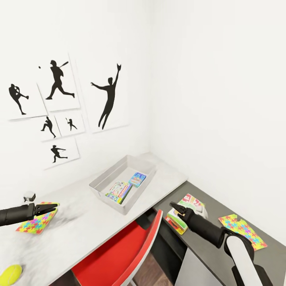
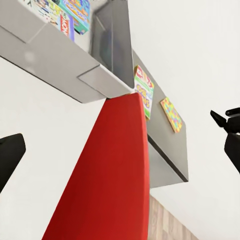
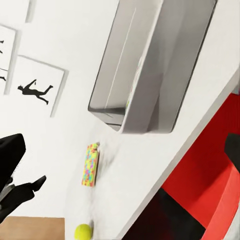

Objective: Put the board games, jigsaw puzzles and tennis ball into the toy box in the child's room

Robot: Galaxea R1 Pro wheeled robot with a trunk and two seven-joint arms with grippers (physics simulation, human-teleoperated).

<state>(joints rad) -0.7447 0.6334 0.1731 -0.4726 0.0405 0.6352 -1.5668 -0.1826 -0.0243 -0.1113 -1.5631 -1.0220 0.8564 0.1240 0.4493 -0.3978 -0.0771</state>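
While the left gripper [image 1: 51, 207] hovers open over a jigsaw puzzle [image 1: 37, 221] at lower left, the right gripper [image 1: 176, 209] (state unclear) sits above a board game [image 1: 186, 213]; toy box [image 1: 104, 177] at centre.

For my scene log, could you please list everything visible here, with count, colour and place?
toy box: one, grey, on the white table.
board games in box: two, multicoloured.
board game: one, multicoloured, on the grey surface, at the right pincer.
jigsaw puzzles: two, multicoloured; one on the table by the left pincer, one on the grey surface.
tennis ball: one, yellow, table's near edge.
chair: one, red.
wall pictures: six, black silhouettes.
left pincer: black.
right pincer: black.
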